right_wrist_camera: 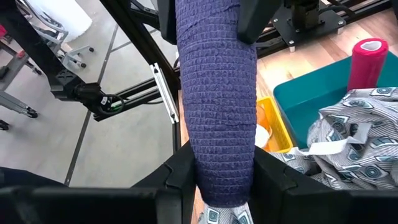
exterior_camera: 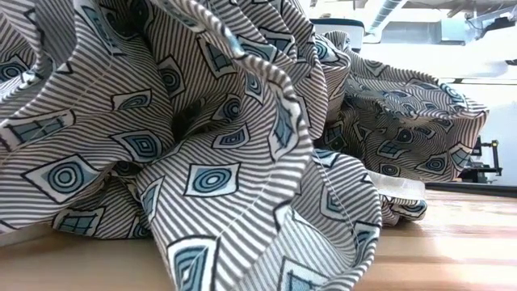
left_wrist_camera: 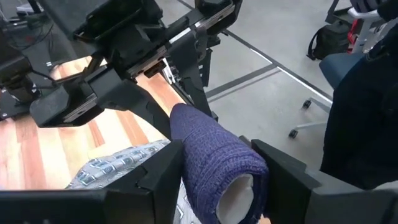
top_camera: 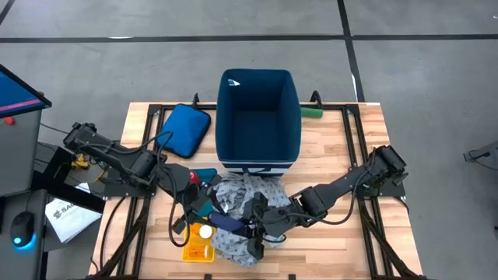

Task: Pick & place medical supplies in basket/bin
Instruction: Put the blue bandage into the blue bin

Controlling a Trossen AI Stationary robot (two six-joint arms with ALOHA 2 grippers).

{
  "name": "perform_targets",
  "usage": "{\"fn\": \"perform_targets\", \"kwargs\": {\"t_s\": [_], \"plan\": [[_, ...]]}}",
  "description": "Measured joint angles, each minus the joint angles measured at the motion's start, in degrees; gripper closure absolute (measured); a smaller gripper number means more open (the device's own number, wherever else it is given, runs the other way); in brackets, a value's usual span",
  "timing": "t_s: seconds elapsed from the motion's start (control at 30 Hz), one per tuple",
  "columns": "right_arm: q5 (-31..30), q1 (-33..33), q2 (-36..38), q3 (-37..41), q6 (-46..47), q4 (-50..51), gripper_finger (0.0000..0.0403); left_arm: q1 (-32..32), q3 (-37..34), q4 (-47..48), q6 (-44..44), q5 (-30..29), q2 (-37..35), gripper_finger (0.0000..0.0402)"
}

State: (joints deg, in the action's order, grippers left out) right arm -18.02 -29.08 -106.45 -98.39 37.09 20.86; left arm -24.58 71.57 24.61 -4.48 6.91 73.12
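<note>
Only the right claw gripped one ribbed dark-blue roll (right_wrist_camera: 217, 106).
Left claw (left_wrist_camera: 217, 180) open around one end, right claw (right_wrist_camera: 217, 180) clamped on the other, above crumpled gown (top_camera: 237, 194), near counter (top_camera: 334, 148) edge.

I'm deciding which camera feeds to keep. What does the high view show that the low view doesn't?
Only the high view shows the navy bin, the blue pouch, and the left gripper and right gripper, the right clamped on one end of the dark-blue roll, the left open around the other. Both views show the room beyond the table. Both show the patterned gown.
</note>
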Motion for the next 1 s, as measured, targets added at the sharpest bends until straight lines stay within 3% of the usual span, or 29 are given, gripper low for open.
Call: {"fn": "perform_targets", "kwargs": {"t_s": [0.43,1.0], "plan": [[0.02,-0.04,-0.04,0.04,0.27,-2.16,0.03,-0.04,0.07,2.48,0.84,-2.0,-0.38,0.0285],[2.01,0.0,-0.04,-0.17,8.6,-2.19,0.03,0.09,-0.15,12.81,2.63,-3.75,-4.37,0.0293]]}}
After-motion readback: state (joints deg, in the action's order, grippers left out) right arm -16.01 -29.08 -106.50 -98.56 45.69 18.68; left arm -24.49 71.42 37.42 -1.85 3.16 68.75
